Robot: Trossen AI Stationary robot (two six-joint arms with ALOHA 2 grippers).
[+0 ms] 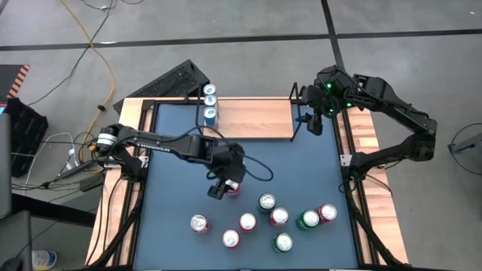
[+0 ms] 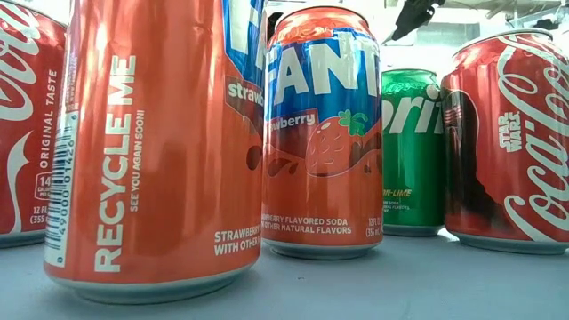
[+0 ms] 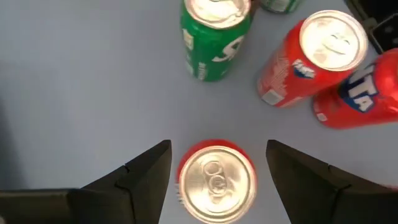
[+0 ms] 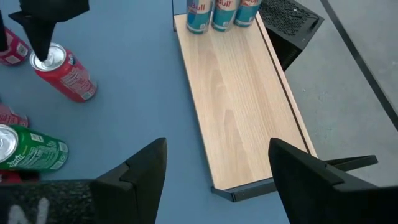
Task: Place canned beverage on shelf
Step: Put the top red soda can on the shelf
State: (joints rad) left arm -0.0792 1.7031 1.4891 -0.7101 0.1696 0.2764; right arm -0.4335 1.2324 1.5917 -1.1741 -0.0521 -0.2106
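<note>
Red can (image 3: 216, 182) upright mid-worktop (image 1: 173, 150), between the left hand's (image 1: 224, 184) open fingers, not gripped. Other cans (image 1: 279, 217) cluster nearby. Shelf (image 1: 248, 119) at far edge holds three blue cans (image 1: 210, 102); right hand (image 1: 315, 122) open above its end.

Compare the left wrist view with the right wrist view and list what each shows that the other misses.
Only the left wrist view shows the open left gripper straddling a red can from above, plus two orange-red cans nearby. Only the right wrist view shows the shelf with three blue cans lined up at its far end, the rest of the board bare, and the open right gripper hovering near the shelf's near end. Both show the blue table top, the red can and a green can.
</note>
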